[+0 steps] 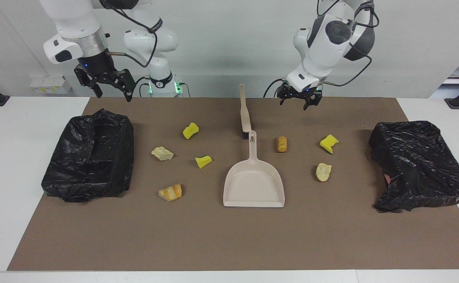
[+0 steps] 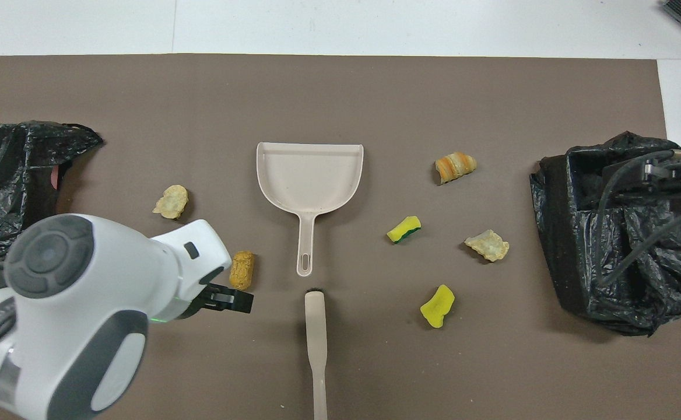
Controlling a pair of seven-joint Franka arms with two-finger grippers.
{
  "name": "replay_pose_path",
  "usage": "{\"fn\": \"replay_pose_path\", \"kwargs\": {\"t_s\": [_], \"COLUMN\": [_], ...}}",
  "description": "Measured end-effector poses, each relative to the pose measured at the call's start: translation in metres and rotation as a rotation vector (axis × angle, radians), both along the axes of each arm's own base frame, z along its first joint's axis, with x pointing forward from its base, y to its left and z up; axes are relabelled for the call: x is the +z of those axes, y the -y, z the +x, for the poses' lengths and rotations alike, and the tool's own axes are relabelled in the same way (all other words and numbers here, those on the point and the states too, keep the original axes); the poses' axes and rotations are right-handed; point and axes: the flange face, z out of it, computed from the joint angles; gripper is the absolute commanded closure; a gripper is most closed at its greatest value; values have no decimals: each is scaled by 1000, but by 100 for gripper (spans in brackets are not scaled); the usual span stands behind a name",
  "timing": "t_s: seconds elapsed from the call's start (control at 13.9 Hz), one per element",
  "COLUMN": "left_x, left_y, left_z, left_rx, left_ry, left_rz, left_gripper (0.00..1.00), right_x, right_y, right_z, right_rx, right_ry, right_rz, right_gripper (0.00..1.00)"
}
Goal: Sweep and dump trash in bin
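Seven trash (image 1: 281, 144) chunks lie scattered around the dustpan (image 1: 254, 184). Bring your left claw (image 1: 299, 100), fingers apart, squarely down onto the brush (image 1: 245, 110) handle beside the dustpan's handle; right claw (image 1: 108, 83) waits, spread.

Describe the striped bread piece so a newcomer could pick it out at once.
Start at the beige dustpan in the middle of the brown mat, then look toward the right arm's end of the table. The striped bread piece lies between the dustpan's wide mouth and that end's black bin bag. Alone among the scattered chunks it shows orange and pale bands, and it is farthest from the robots.
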Motion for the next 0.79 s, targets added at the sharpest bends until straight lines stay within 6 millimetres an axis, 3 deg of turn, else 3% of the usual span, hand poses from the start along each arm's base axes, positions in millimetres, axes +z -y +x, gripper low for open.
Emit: {"fn": "replay_pose_path", "kwargs": {"t_s": [0.5,0.79], "left_x": [-52,-95], "left_y": [90,118], "left_z": [-78,-131], "left_rx": [61,72], "left_ry": [20,26], "left_rz": [26,43], "left_gripper": [0,0], "right_x": [0,0], "right_y": [-5,-9], "right_z": [-1,-1], "right_rx": [10,17], "right_ry": [1,-1], "right_rz": [1,2], "right_gripper": [0,0]}}
